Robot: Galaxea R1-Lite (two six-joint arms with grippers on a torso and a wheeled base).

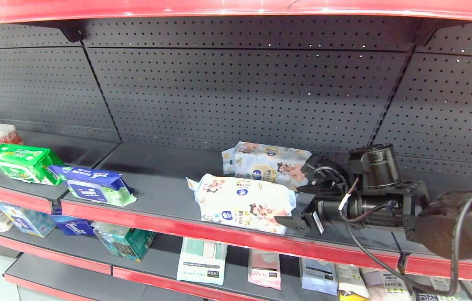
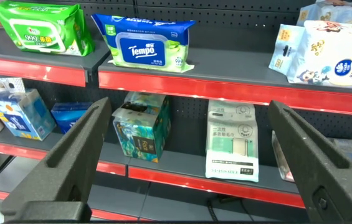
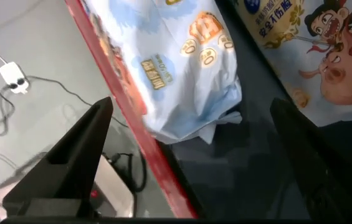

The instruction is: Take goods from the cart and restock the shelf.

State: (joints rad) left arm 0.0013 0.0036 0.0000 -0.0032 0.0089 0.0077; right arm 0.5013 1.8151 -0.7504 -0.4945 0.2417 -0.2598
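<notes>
Two white cartoon-printed packs lie on the middle shelf [image 1: 156,220]. The front pack [image 1: 242,202] rests by the red edge and the back pack [image 1: 267,163] lies behind it. My right gripper [image 1: 290,205] is at the front pack's right end, open, with nothing held. In the right wrist view its fingers [image 3: 70,168] spread wide before the front pack [image 3: 182,68], with the back pack [image 3: 313,43] beyond. My left gripper [image 2: 189,106] is open and empty, held out in front of the shelves below the red edge [image 2: 182,87].
A green pack [image 1: 25,163], a blue pack [image 1: 94,184] and small tubs [image 1: 2,133] sit further left on the shelf. Boxes and packs [image 1: 202,259] fill the lower shelf. A perforated back panel [image 1: 240,92] closes the rear. A cable and plug [image 3: 14,78] lie on the floor.
</notes>
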